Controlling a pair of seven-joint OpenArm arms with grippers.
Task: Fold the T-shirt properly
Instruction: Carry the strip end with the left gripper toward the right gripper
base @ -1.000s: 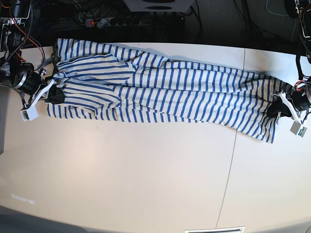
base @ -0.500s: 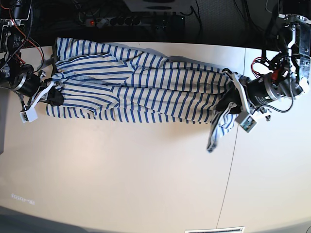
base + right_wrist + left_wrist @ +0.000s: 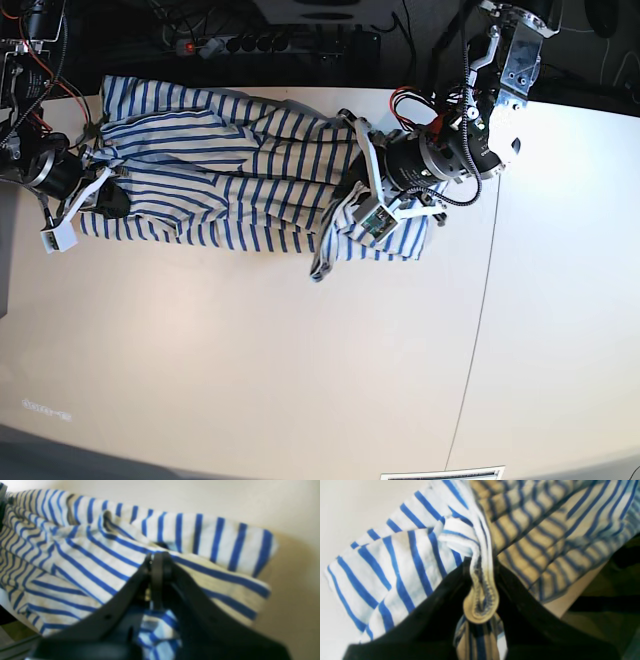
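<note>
- The T-shirt [image 3: 230, 180] lies along the top of the desk [image 3: 300, 360], soft and limp; expect sagging.
- Your left gripper [image 3: 480, 597] has its jaws clamped on a bunched hem at centre frame.
- Your right gripper [image 3: 158, 567] has its jaws shut on cloth at far left.
- Grip hems or seams.

From my seat this reads as a robotics lab. I see a plain pale table [image 3: 300, 380] with a seam running across its top, and two robot arms bolted at either end, their bare wiring [image 3: 30, 60] in red and black hanging loose. Behind the table the floor is dark, with a power strip [image 3: 270, 44] lit by a red switch and black cables [image 3: 420, 40] trailing everywhere. The base of some white equipment [image 3: 325, 10] stands at the back edge. Nothing homely anywhere; it all looks like test gear.
</note>
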